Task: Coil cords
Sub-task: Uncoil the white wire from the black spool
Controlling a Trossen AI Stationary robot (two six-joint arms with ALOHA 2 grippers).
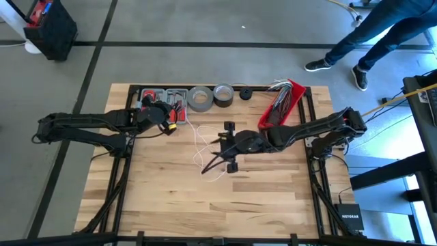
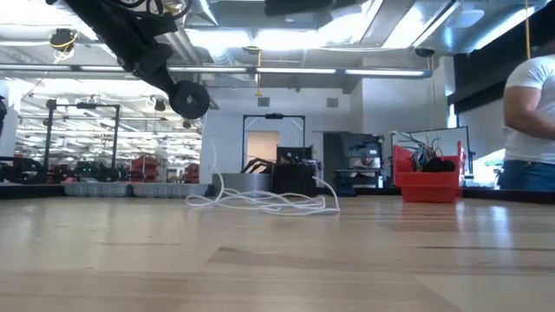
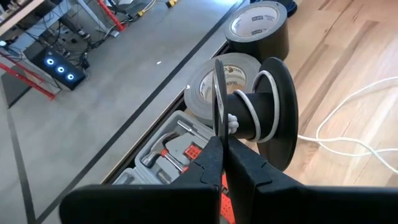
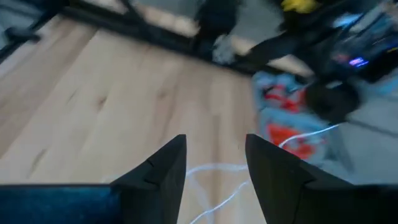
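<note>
Right gripper (image 1: 220,152), jaws spread and empty, hangs over the loose white cord (image 1: 205,152) trailing toward 10 o'clock to the spool (image 3: 264,115) pinched by the left gripper (image 3: 222,163).

Overhead, table-level, two wrist views (shared table (image 1: 259,191))

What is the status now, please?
Left gripper shut on black spool. Right gripper open above loose white cord. Tape rolls nearby, not blocking.
</note>
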